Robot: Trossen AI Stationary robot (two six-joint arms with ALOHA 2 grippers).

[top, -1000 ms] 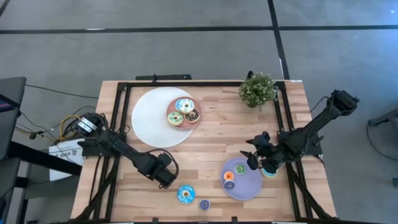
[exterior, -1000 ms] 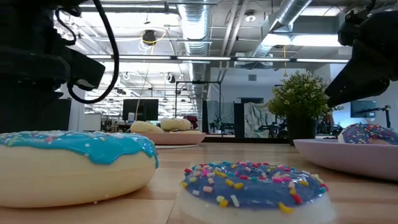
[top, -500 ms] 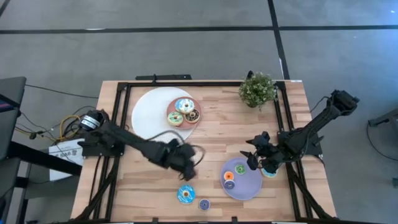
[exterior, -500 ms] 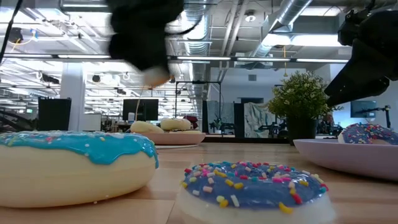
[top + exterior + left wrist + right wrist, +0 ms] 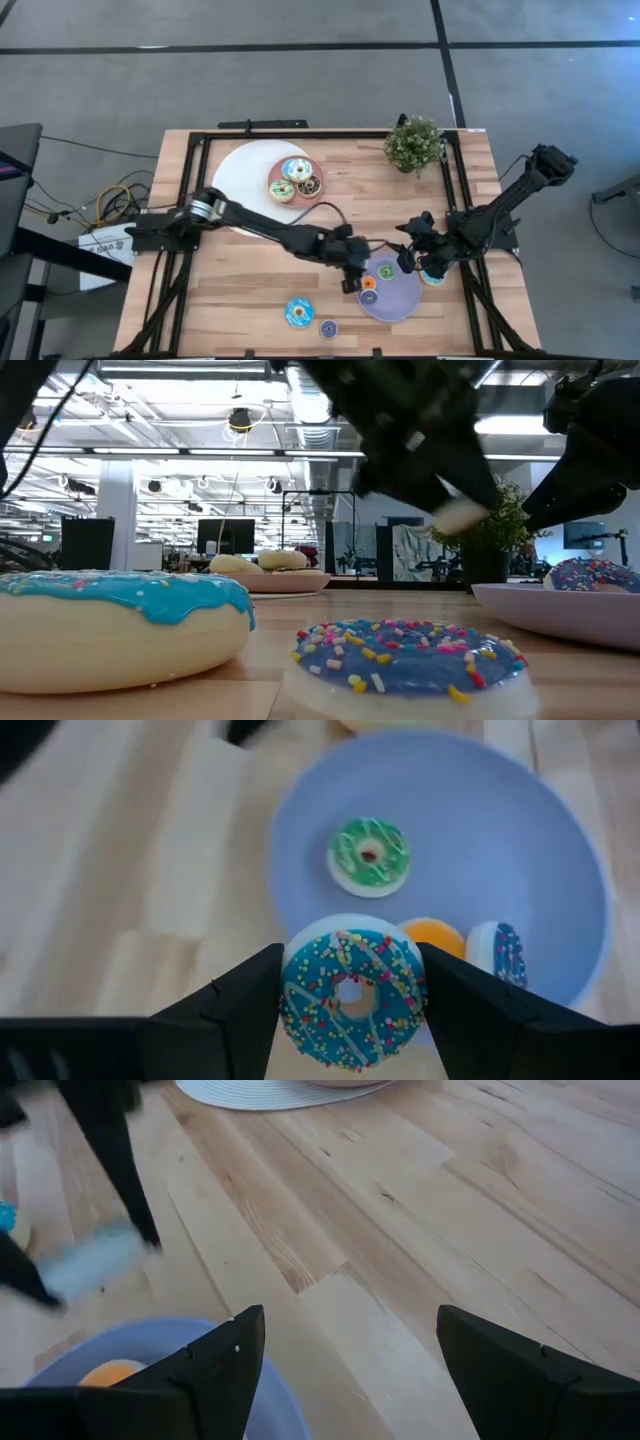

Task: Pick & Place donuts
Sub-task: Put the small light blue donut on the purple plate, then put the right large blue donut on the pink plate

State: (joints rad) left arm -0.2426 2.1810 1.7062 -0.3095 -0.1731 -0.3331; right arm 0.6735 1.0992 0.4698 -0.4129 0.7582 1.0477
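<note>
A teal sprinkled donut (image 5: 350,995) sits between the fingers of my left gripper (image 5: 352,282), shut on it, over the left rim of the lavender plate (image 5: 400,298). That plate carries a green donut (image 5: 369,857), an orange one (image 5: 432,934) and a blue one (image 5: 497,952). A large blue donut (image 5: 298,312) and a small purple one (image 5: 328,327) lie flat on the table near its front edge. My right gripper (image 5: 412,250) waits open above the plate's far right side. My left gripper pinches the teal donut by two opposite sides of its outer rim (image 5: 292,992) between its two fingers. The fingers slant down from the table's left. The donut is lifted clear above the lavender plate's edge, with its iced face toward the wrist camera.
A pink plate (image 5: 309,189) with donuts rests on a big white plate (image 5: 240,190) at the far left. A potted plant (image 5: 414,143) stands at the far right. Another teal donut (image 5: 434,277) lies at the lavender plate's right rim, under my right arm.
My left gripper has swept from the near left of the table, beside the large blue donut, toward the right to the lavender plate. It rose a little and rolled on the way. The donut it holds went with it, while the donuts on the table stayed put.
</note>
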